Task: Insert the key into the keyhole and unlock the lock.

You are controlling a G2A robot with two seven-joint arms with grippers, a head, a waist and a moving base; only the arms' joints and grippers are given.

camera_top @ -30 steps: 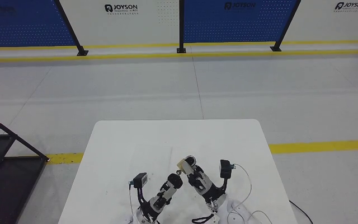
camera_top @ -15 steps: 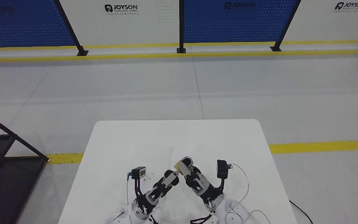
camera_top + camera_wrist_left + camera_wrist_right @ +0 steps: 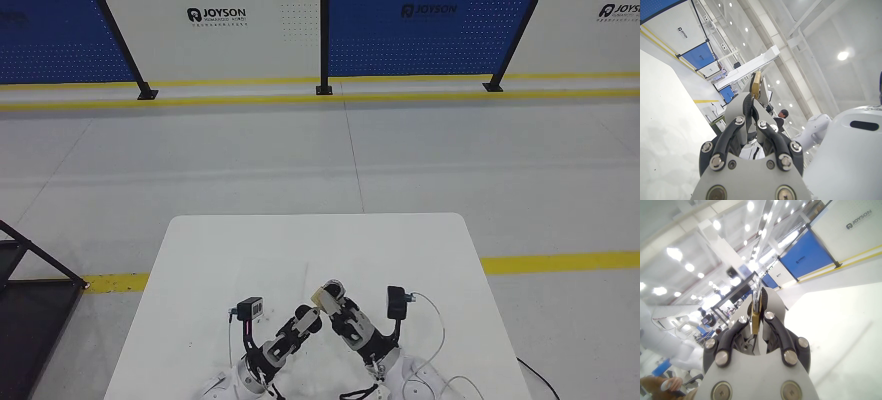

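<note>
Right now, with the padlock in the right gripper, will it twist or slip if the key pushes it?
The padlock looks like solid brass with a steel shackle: likely rigid and heavy for its size. The right gripper clamps it between ribbed pads, so slipping seems unlikely, but it might pivot under an off-centre push.

I see a dark logo with a short line of lettering near the top of the white perforated partition panel (image 3: 215, 45) and, fainter, on the blue partition panel (image 3: 430, 45) beside it, across the floor.
</note>
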